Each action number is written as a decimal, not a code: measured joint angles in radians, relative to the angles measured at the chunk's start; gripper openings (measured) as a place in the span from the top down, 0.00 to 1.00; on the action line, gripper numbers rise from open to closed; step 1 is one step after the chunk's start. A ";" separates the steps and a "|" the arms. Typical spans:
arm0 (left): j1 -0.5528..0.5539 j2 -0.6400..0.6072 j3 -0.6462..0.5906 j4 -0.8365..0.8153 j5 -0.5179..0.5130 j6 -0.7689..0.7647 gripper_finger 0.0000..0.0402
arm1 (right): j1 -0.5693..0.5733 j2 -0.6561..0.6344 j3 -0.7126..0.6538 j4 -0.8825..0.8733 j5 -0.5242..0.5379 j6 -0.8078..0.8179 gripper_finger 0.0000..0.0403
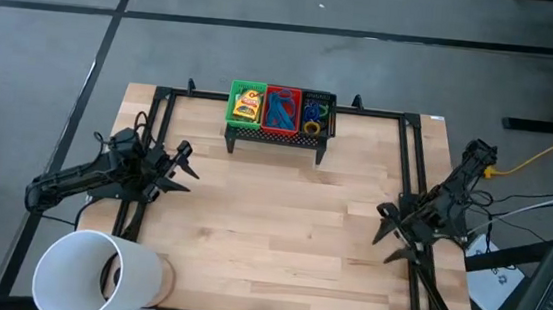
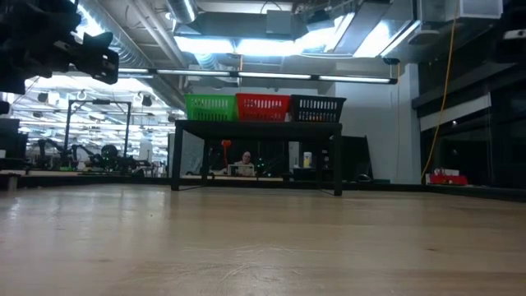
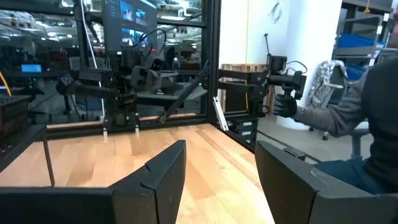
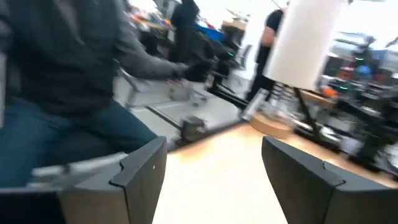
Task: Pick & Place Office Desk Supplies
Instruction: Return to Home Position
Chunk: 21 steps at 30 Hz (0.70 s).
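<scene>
From above, on the far shelf (image 1: 276,139): a crayon box (image 1: 249,102) in the green tray (image 1: 232,99), a blue cord bundle (image 1: 280,111) in the red tray (image 1: 283,91), and what look like rubber-band rings (image 1: 314,117) in the black tray (image 1: 332,112). The left gripper (image 1: 187,169) at the left edge and the right gripper (image 1: 383,235) at the right edge gape empty. Low view: the trays stand side by side. Both wrist views show fingers spread.
</scene>
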 joint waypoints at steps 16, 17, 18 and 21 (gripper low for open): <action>0.000 0.000 0.000 0.001 -0.025 0.059 0.53 | -0.138 0.143 0.000 0.010 -0.126 0.260 0.35; 0.000 0.000 0.000 0.003 -0.034 0.066 0.52 | -0.138 0.143 0.000 0.011 -0.117 0.239 0.35; 0.000 0.000 0.000 0.003 -0.045 0.068 0.52 | -0.138 0.143 0.000 0.013 -0.100 0.216 0.35; 0.000 0.005 0.000 -0.004 -0.059 0.065 0.52 | -0.138 0.143 0.000 0.019 -0.004 0.153 0.35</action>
